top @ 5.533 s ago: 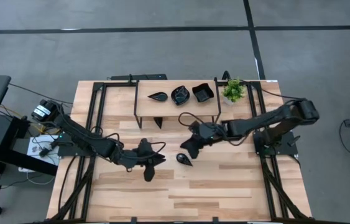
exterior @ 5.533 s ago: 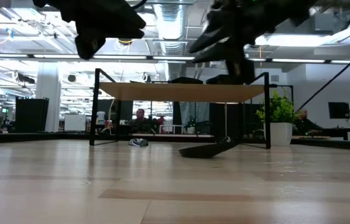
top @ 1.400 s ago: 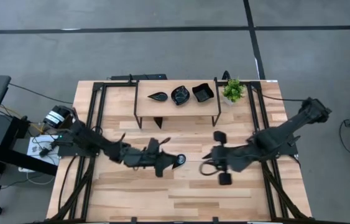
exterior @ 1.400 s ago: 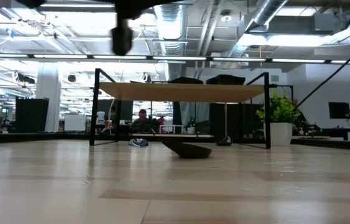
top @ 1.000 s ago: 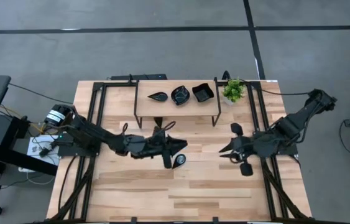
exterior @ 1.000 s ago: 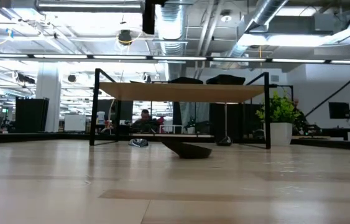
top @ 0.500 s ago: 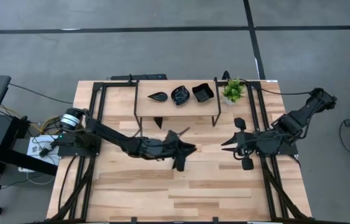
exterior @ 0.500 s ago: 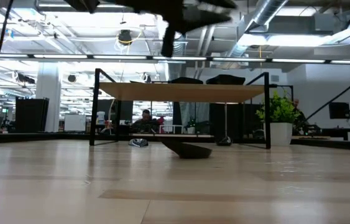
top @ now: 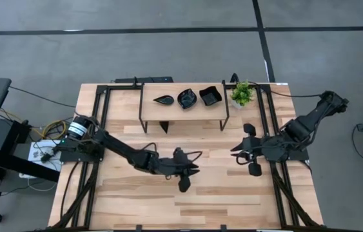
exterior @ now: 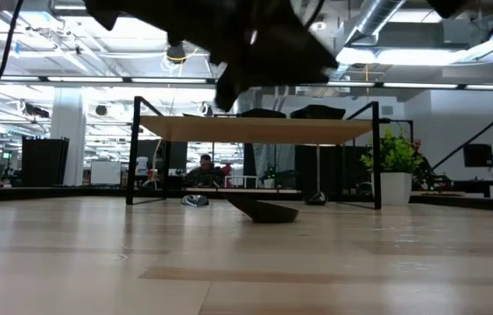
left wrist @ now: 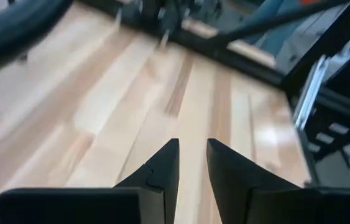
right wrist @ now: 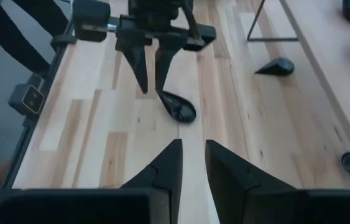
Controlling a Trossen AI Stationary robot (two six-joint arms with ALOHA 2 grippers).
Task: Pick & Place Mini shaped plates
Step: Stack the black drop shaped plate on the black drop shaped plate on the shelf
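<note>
Since the teardrop plate (right wrist: 181, 107) lies loose on the open worktop (top: 233, 193), out in front of the shelf (top: 152, 92), it looks like the next piece due for pickup. The left claw (right wrist: 151, 84) hangs just over it, tips pointed nearly level, fingers a little apart with nothing between them, probably lining up a pinch on the rim. Three more plates sit on the shelf. The right claw (right wrist: 191, 144) waits at the right side, fingers slightly apart and empty, facing the action. Half a second ago the left claw was nearer the shelf. It has since swung forward over the plate, while the right arm barely shifted.
</note>
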